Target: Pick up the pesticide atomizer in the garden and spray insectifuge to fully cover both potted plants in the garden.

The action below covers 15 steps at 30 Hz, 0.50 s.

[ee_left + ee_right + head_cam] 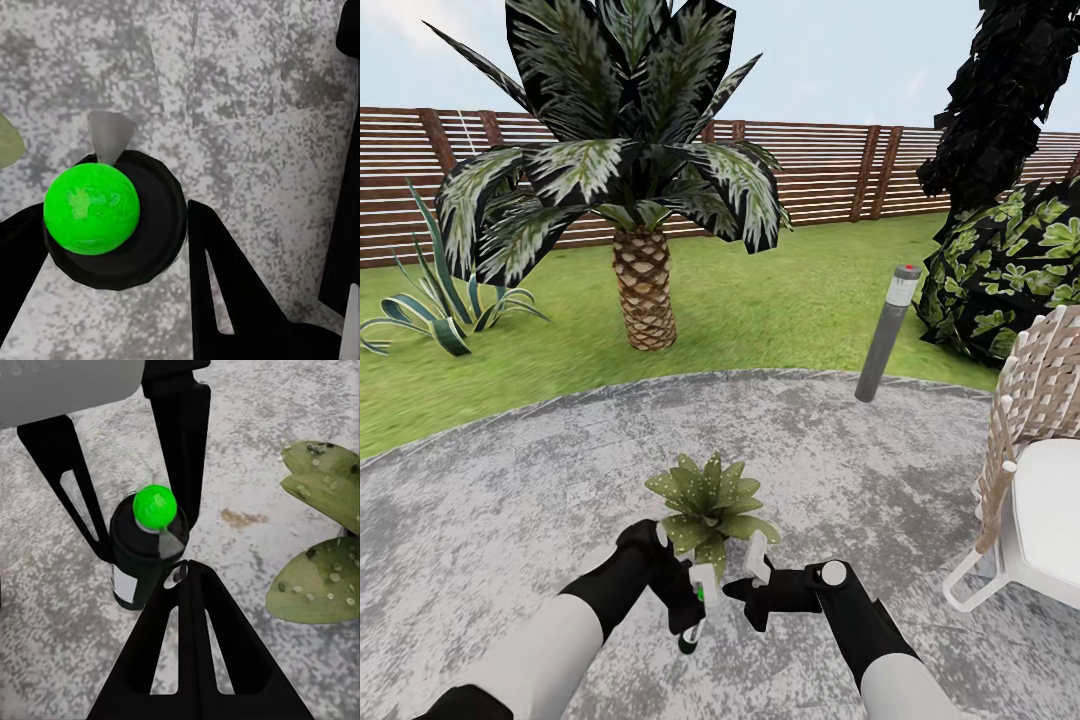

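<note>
A: Left gripper?
B: Clamped on the pesticide atomizer, held above the round mottled grey patio, just in front of the potted plant. In the left wrist view the atomizer sits between two black fingers, with a bright green ball on a dark round body.
A: Right gripper?
B: Close beside the atomizer, fingers near it. Right wrist view puts the atomizer just past its own finger, the left gripper's fingers on both sides of it. Can't tell if the right one is open or closed.
A: Plant?
B: Low speckled rosette on the patio, leaves beside the bottle.
A: Rest?
B: Palm, agave, slatted fence, lawn, grey bollard light, white woven chair.
</note>
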Available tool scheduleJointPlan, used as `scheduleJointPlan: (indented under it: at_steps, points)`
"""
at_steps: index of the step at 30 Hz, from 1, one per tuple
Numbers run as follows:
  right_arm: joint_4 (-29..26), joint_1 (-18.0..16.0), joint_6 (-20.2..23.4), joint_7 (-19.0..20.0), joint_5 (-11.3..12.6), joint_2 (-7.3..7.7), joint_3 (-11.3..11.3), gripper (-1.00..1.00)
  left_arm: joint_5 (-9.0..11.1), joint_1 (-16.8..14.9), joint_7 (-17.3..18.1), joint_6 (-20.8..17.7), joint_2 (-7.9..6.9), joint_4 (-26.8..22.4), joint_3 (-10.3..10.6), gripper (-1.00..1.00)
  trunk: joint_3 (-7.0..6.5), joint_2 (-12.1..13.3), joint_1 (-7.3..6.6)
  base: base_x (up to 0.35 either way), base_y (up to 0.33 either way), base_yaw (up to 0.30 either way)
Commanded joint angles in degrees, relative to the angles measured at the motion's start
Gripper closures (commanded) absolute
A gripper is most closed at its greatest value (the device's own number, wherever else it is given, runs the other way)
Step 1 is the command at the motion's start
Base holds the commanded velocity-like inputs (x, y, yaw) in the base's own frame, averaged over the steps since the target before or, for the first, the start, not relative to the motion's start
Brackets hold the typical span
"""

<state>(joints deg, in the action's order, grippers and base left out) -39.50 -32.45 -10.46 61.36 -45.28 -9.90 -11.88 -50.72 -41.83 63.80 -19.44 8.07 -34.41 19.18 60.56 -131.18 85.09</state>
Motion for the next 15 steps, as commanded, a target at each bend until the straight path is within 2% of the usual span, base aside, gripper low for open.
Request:
scheduleJointPlan:
  at_steps: [1,15]
  points:
    - [-0.05,-0.06,-0.52,0.25,-0.60,-0.10,-0.42,1.00,-0.12,-0.03,0.27,-0.60,0.24,-0.05,0.07,1.00,0.05,-0.02,-0.01,0.000,0.000,0.000]
    - [-0.05,-0.07,-0.52,0.25,-0.60,-0.10,-0.42,1.00,-0.17,0.00,-0.86,-0.69,1.14,0.13,0.07,1.00,0.05,-0.02,-0.01,0.000,0.000,0.000]
